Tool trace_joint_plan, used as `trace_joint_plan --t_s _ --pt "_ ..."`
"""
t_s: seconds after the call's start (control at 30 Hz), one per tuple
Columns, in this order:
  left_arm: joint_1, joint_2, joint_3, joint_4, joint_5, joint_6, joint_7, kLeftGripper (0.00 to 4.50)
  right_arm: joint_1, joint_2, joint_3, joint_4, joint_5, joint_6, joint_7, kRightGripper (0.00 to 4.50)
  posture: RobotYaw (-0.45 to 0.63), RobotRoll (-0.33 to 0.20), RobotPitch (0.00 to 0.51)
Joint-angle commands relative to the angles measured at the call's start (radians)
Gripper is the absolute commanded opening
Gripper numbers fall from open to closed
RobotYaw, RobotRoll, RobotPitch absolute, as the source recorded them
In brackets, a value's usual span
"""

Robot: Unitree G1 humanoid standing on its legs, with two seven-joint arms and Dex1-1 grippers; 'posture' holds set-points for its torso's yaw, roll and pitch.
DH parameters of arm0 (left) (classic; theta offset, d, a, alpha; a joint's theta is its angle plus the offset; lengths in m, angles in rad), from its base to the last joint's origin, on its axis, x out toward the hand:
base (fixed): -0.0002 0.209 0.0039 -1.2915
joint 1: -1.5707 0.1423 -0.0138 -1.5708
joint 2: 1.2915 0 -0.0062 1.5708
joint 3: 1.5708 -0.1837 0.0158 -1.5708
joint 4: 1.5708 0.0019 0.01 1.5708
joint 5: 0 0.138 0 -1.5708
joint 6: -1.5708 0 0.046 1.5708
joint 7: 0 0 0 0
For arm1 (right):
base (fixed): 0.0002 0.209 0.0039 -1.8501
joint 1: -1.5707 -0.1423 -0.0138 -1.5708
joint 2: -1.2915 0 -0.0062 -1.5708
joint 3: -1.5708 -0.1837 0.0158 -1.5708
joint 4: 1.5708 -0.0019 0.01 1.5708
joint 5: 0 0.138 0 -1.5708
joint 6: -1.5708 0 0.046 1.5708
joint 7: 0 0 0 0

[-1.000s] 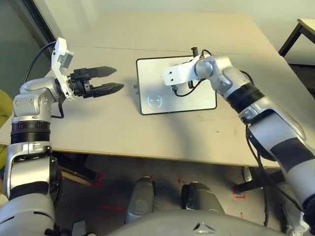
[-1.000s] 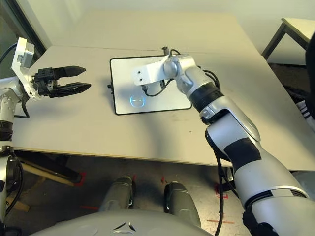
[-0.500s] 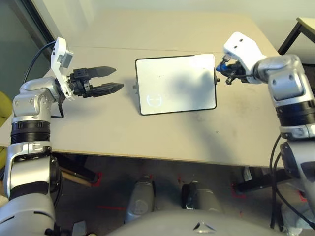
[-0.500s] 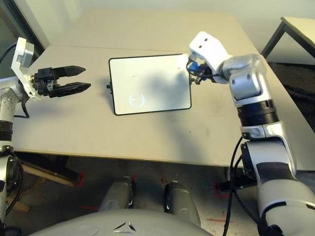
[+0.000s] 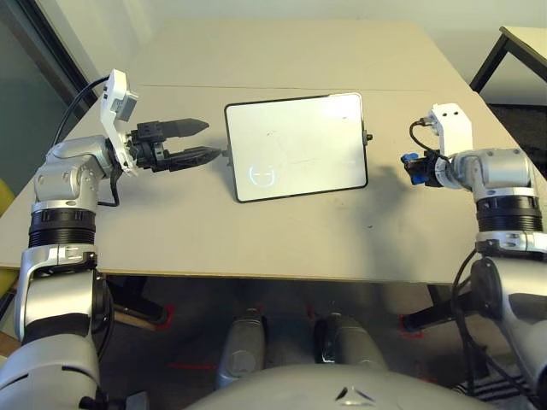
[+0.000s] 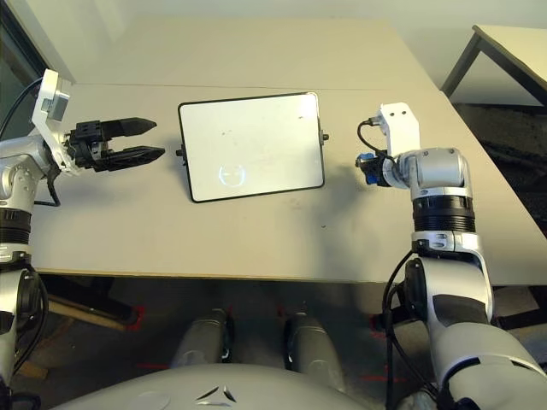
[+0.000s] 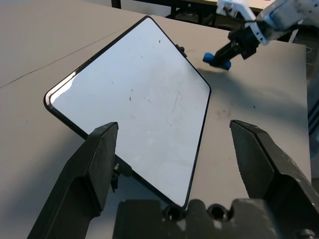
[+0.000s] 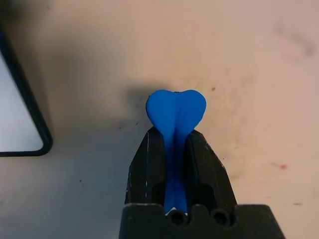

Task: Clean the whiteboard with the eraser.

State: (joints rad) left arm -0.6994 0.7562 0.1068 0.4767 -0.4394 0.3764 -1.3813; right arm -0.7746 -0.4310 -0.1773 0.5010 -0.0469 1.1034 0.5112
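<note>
The right gripper (image 8: 175, 149) has its two black fingers clamped on the eraser (image 8: 175, 112), the blue block pinched at its narrow waist so that its long axis runs across the fingers and an end juts out on each side. It hangs just above bare table (image 5: 282, 243), pointing steeply down at the surface. From this gripper the whiteboard (image 5: 297, 145) lies off to the robot's left, apart from it; in the right wrist view one rounded black-framed corner of the board sits at the side, clear of the eraser's tip. The board stands propped at a tilt on the table, long side running left to right, and between the two arms.

The left gripper (image 5: 203, 141) has its fingers spread apart and holds nothing. It points level at the board's near short edge from just beside it, and in its own wrist view the board's corner falls between its fingers.

The board carries only faint thin marks (a few specks and a light scratch of a line; the bright ring low on the board looks like a reflected lamp), so the wiping looks largely done. If more wiping is wanted, the right arm must carry the eraser to the left, back over the frame.
</note>
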Motion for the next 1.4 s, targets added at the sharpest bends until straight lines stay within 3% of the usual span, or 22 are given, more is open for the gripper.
trace_joint_plan --t_s 0.03,0.1,0.37,0.43,0.57,0.63,0.8,1.0,1.13,1.4 --pt "0.006 0.009 0.003 -0.017 0.002 0.003 0.0 4.5 -0.026 -0.001 -0.018 0.042 0.037 0.001 -0.042 0.66 0.29 0.0 0.034" --pt "0.012 0.011 0.007 -0.022 0.0 0.005 0.003 4.5 -0.038 -0.006 -0.013 0.053 0.057 0.037 -0.045 1.27 0.29 0.0 0.034" --pt "0.06 0.027 0.072 -0.055 -0.021 0.01 0.055 4.5 -0.032 -0.084 -0.048 -0.06 0.166 0.074 -0.005 4.4 0.28 0.0 0.037" --pt "0.057 0.018 0.106 -0.044 -0.023 -0.009 0.097 4.5 -0.004 -0.109 -0.06 -0.094 0.182 0.005 0.004 4.46 0.29 0.0 0.038" --pt "0.039 -0.002 0.171 0.036 0.023 -0.122 0.257 4.5 0.098 -0.09 -0.187 -0.107 0.239 -0.424 -0.006 4.46 0.29 0.0 0.04" --pt "0.026 -0.017 0.185 0.119 0.088 -0.219 0.414 4.5 0.14 -0.076 -0.222 -0.066 0.25 -0.608 -0.022 4.46 0.29 0.0 0.041" --pt "0.006 -0.085 0.221 0.295 0.171 -0.398 0.733 4.5 0.223 -0.017 -0.22 0.072 0.244 -0.943 -0.045 4.46 0.29 0.0 0.039" --pt "0.0 -0.144 0.217 0.497 0.272 -0.582 1.071 4.5 0.235 0.017 -0.2 0.283 0.145 -1.349 -0.258 4.46 0.28 0.0 0.034" --pt "-0.014 -0.167 0.226 0.579 0.277 -0.642 1.169 4.5 0.209 0.012 -0.201 0.412 0.121 -1.467 -0.396 4.46 0.28 0.0 0.031" --pt "-0.019 -0.198 0.231 0.634 0.278 -0.661 1.254 4.5 0.166 -0.007 -0.199 0.526 0.155 -1.522 -0.411 4.46 0.27 0.0 0.037"
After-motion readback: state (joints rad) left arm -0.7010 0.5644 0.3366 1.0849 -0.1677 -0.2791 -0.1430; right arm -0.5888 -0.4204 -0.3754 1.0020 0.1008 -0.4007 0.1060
